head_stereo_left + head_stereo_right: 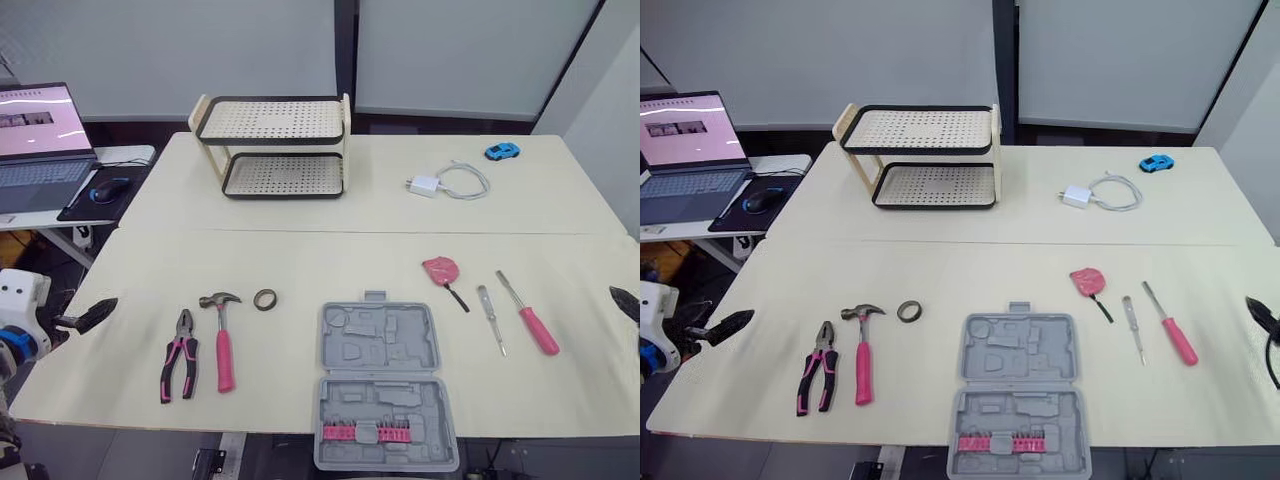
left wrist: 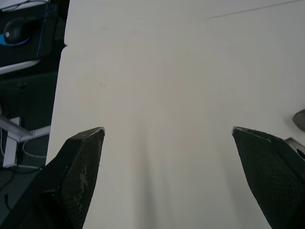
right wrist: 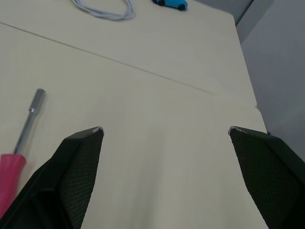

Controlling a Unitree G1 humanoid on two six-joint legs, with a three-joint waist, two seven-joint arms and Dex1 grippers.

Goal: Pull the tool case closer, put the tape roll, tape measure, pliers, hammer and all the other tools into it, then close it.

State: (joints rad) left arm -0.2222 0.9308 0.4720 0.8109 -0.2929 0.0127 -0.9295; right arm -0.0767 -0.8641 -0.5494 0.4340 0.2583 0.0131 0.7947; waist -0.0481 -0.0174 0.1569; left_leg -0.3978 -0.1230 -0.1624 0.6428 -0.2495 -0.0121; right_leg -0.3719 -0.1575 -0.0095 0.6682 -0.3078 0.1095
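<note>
The grey tool case [image 1: 379, 345] lies open at the table's front edge, a strip of pink bits in its near half. To its left lie the pink-handled pliers [image 1: 180, 356], the pink-handled hammer [image 1: 222, 340] and the small tape roll [image 1: 265, 299]. To its right lie the pink tape measure [image 1: 441, 269], a slim metal screwdriver [image 1: 490, 318] and a pink-handled screwdriver [image 1: 531, 316]. My left gripper [image 2: 167, 133] hovers open at the table's left edge, left of the pliers. My right gripper [image 3: 164, 130] stands open at the right edge, beside the pink-handled screwdriver [image 3: 19, 143]. Neither holds anything.
A two-tier perforated rack [image 1: 272, 147] stands at the back, with a white charger and cable [image 1: 450, 182] and a blue toy car [image 1: 502, 151] to its right. A laptop [image 1: 40, 135] and mouse [image 1: 108, 188] sit on a side desk at the left.
</note>
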